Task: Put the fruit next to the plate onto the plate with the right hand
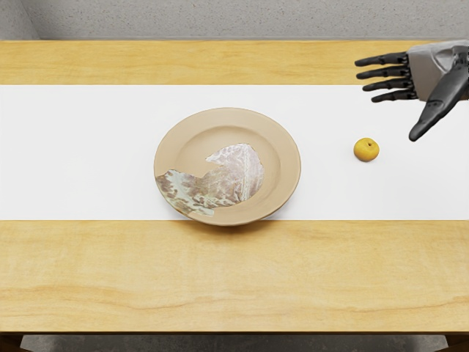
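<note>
A small orange fruit (366, 149) lies on the white runner, to the right of a tan plate (278, 143) with a mottled patch on its lower left. My right hand (407, 92) comes in from the upper right, above and right of the fruit. Its dark fingers are spread and pointing left, its thumb angled down, and it holds nothing. It is not touching the fruit. The left arm does not show.
A white runner (73, 154) crosses the wooden table (220, 279) from left to right. Bare wood lies in front of and behind it. A grey wall edge runs along the top.
</note>
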`<move>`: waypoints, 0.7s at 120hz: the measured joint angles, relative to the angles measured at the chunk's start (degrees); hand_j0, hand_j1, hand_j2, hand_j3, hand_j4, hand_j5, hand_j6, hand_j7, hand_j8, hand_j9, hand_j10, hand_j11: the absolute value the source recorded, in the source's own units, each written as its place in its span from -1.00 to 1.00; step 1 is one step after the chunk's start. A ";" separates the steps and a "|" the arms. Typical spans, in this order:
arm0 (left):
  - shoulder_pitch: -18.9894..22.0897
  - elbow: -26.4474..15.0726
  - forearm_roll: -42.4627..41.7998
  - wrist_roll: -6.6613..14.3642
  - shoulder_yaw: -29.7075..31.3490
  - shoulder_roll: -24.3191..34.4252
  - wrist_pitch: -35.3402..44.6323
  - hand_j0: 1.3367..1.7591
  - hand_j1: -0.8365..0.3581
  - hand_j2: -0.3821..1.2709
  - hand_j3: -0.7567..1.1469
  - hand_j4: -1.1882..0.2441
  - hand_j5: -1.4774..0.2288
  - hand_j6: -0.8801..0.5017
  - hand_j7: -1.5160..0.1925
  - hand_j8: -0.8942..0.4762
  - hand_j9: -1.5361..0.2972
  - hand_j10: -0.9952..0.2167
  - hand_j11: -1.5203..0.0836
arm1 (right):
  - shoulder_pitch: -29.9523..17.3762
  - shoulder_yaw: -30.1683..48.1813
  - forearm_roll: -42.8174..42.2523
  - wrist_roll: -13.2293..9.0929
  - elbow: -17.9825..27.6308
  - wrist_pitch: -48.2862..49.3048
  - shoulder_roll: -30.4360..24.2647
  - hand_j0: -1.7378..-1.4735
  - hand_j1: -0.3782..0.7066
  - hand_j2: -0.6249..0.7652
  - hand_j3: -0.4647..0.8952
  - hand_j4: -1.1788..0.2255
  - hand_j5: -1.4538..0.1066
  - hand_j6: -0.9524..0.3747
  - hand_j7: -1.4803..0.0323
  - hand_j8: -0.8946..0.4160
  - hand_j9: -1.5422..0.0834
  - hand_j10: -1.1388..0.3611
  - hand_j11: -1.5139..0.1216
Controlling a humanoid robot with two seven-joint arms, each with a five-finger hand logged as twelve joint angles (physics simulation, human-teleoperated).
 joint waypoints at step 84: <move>0.00 0.00 0.00 0.02 0.01 0.00 0.00 0.52 0.98 -0.54 -0.21 0.66 0.73 0.27 0.77 0.31 0.68 0.64 0.90 | 30.83 -45.86 -17.45 -0.01 -5.37 -28.00 22.02 -0.40 -0.95 -0.10 -0.32 0.68 0.86 0.43 0.96 0.36 0.90 0.52 0.85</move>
